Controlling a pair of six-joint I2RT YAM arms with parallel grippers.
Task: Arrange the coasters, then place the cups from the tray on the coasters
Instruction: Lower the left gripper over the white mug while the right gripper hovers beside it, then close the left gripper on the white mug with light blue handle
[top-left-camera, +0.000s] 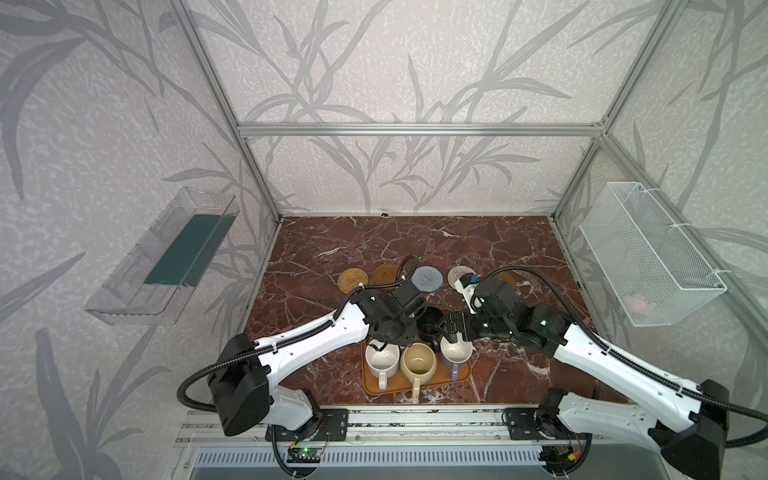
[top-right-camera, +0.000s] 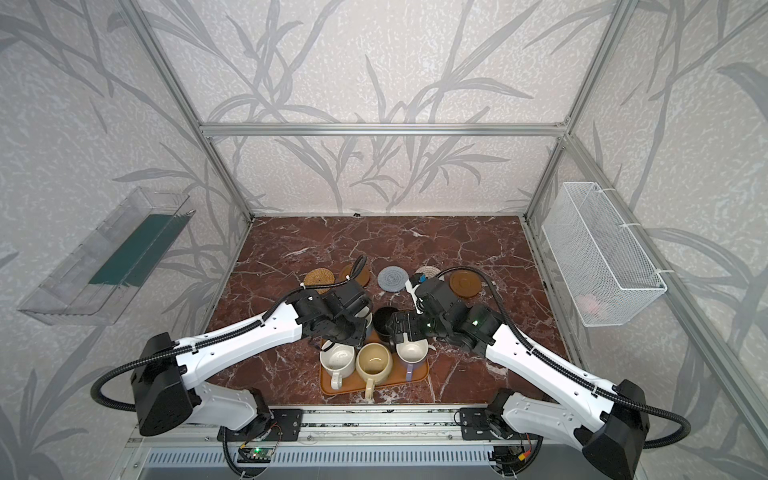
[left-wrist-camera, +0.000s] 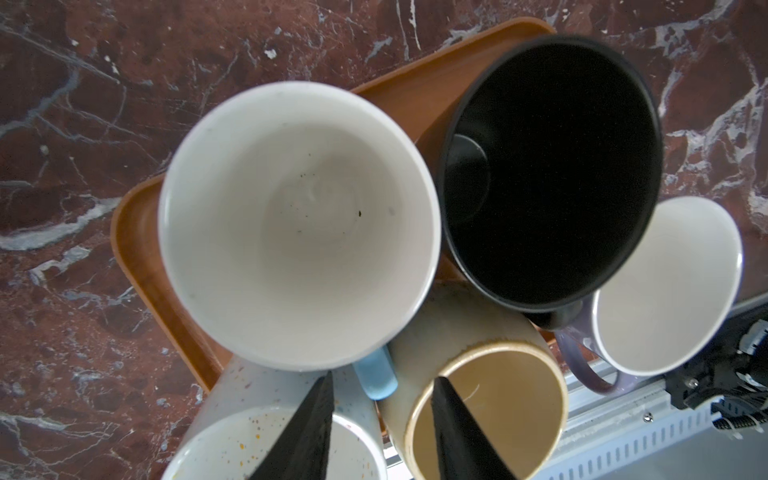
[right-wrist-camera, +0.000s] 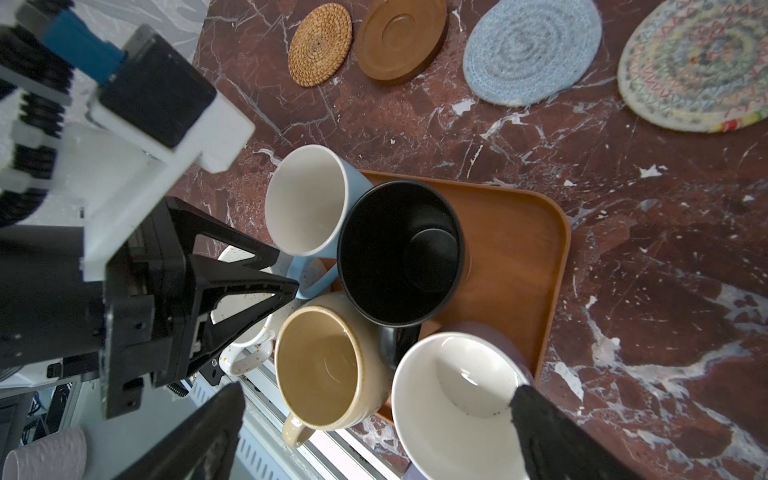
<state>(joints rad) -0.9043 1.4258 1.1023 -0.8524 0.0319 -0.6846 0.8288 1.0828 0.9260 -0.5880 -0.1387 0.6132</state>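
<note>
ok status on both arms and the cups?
Left gripper part-closed around light blue mug's handle, not clamped. Right gripper open over lavender mug. All five mugs crowded on orange-brown tray; black mug tight alongside.

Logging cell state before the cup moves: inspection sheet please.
Surface: red-brown marble table.
Job's things: five coasters in a far row; five cups crowded on the tray.
Clutter: nothing seen.
Grippers: left gripper open at the light blue cup's handle; right gripper wide open over the lavender cup.
Cables: black conduit loops above the coaster row.
Surroundings: clear bin left wall, mesh basket right wall.
</note>
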